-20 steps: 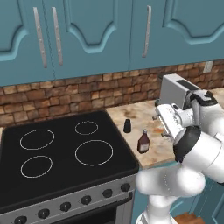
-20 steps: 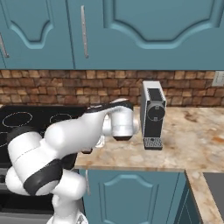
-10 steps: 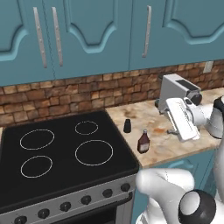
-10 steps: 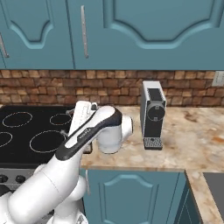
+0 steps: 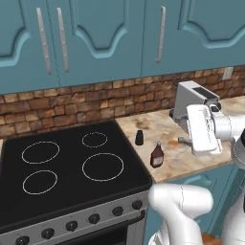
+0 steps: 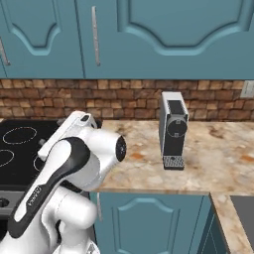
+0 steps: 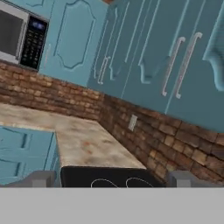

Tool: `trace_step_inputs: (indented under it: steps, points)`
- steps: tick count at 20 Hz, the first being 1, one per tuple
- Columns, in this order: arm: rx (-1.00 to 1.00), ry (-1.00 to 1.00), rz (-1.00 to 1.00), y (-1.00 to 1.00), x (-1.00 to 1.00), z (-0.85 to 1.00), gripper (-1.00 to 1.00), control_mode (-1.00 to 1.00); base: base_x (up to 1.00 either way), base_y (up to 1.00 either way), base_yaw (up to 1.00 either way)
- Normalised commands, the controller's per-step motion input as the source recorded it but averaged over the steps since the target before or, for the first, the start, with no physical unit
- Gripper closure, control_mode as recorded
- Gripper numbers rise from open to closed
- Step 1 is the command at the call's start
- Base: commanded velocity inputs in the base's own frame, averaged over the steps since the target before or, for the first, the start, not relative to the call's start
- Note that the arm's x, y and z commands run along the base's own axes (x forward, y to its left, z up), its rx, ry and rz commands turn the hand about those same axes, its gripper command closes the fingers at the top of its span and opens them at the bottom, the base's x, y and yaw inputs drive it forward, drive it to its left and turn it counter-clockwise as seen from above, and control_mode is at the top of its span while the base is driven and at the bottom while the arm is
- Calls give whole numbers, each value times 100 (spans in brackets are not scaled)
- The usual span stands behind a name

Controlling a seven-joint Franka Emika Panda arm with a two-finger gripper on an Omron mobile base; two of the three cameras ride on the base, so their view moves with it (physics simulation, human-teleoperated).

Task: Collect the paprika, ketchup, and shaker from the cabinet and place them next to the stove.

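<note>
Cabinet [image 5: 95,38] doors' tops beyond the upper frame edge

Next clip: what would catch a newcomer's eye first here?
Probably the white arm swung across the right of the left base view, in front of the coffee machine on the marble counter. Next, the ketchup and the black shaker standing on the counter just right of the stove. Above, the teal cabinet doors are shut.

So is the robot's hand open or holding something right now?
Gripper: jaws open wide, holding nothing.
</note>
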Motion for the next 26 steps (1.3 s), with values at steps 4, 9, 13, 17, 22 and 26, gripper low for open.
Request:
trace_step_inputs:
  steps: [4, 9, 13, 17, 22, 26]
  points:
    - [-10, 30, -29, 5, -17, 69, -100, -100, 0, 0, 0]
    - [-12, 35, -28, 0, -10, 68, -100, -100, 0, 0, 0]
    - [-13, 41, -27, 0, -20, 39, -100, -100, 0, 0, 0]
    - [-14, 31, -34, 5, -40, -8, -100, -100, 0, 0, 0]
    - [-13, 11, -13, 20, -30, -49, -100, -100, 0, 0, 0]
    - [-4, 0, 0, 1, -27, -50, -100, -100, 0, 0, 0]
